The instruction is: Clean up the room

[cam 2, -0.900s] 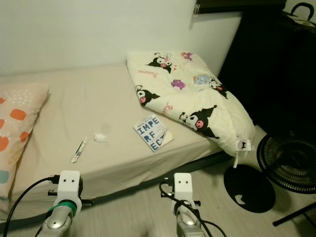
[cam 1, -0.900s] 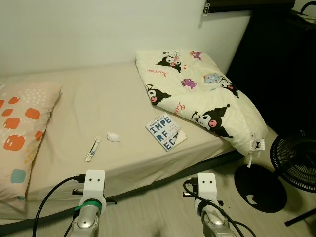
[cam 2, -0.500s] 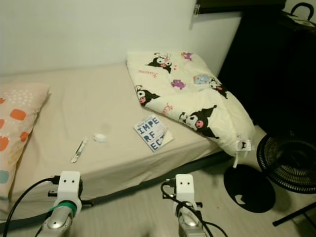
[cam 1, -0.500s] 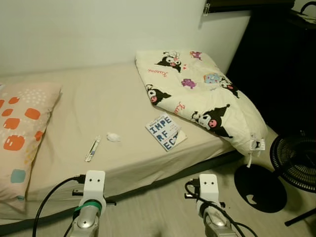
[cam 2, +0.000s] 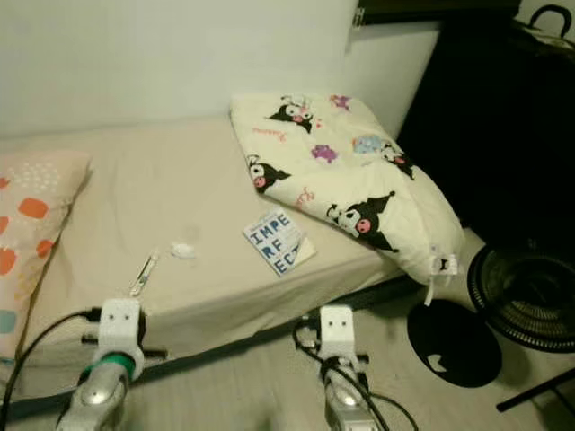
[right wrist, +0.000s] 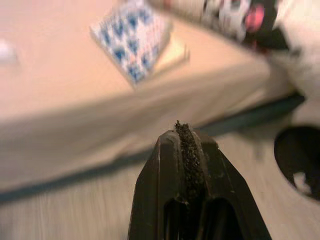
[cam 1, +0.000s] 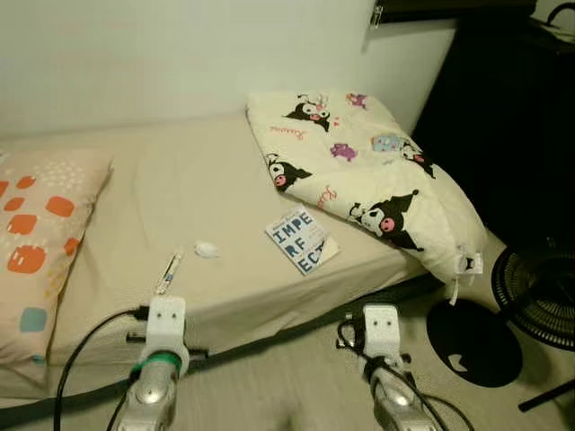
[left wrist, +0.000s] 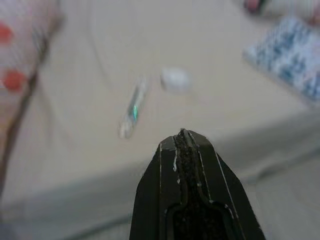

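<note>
On the beige bed (cam 1: 225,180) lie a white and blue book (cam 1: 301,240), a small crumpled white tissue (cam 1: 206,250) and a thin pen-like stick (cam 1: 168,270). A cream cartoon-print quilt (cam 1: 359,171) is folded at the bed's right end. An orange-spotted pillow (cam 1: 36,242) lies at the left. My left gripper (left wrist: 183,134) is shut, held in front of the bed edge below the stick (left wrist: 132,108) and tissue (left wrist: 174,79). My right gripper (right wrist: 183,127) is shut too, short of the bed edge below the book (right wrist: 132,37).
A black floor fan (cam 1: 539,287) with its round base (cam 1: 472,341) stands on the wood floor at the right. Dark furniture (cam 1: 512,117) rises behind it. A white wall runs behind the bed.
Both arms have risen a little toward the bed edge. Things on the bed lie as before.
</note>
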{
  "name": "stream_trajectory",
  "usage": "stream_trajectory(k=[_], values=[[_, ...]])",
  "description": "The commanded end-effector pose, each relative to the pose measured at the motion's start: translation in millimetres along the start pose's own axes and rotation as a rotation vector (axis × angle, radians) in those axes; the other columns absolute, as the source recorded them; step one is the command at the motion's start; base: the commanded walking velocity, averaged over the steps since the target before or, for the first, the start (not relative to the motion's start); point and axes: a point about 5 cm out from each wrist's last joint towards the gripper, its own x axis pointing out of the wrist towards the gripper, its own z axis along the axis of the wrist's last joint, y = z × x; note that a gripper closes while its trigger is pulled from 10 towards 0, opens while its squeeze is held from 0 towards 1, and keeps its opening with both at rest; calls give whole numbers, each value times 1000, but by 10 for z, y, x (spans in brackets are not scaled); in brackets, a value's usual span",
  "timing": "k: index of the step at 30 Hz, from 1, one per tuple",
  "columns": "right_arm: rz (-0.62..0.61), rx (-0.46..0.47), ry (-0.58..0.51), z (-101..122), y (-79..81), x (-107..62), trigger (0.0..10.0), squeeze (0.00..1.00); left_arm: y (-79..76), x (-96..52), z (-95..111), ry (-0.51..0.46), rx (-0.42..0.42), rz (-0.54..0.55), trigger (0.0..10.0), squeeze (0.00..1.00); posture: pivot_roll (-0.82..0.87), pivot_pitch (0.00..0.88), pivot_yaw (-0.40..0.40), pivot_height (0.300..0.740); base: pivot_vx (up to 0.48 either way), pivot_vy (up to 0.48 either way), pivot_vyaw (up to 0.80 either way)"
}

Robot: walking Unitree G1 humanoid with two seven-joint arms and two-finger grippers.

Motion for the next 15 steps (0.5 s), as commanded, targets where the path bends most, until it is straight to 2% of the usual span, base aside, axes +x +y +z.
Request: stream_trajectory(k=[1,4,6,7,12,15], values=[[9,49,-48,80,9,-10,10000,0,12,6,172,-78,-29,-2,10000,0,-5,0,25,740,0,0,0],[24,117,-117,254,24,12,10000,0,-1,-16,457,-211,-15,-31,10000,0,-6,1,25,740,0,0,0],[24,124,-125,274,24,13,10000,0,-4,-25,494,-230,-10,-35,10000,0,-6,2,24,740,0,0,0],[23,134,-142,317,21,16,10000,0,-12,-55,588,-278,5,-48,10000,0,-4,6,23,740,0,0,0],[34,112,-161,364,29,2,10000,0,-7,-89,693,-315,-3,-48,10000,0,-2,10,21,740,0,0,0],[39,84,-148,342,37,-12,10000,0,3,-87,652,-279,9,-43,10000,0,1,12,22,740,0,0,0]])
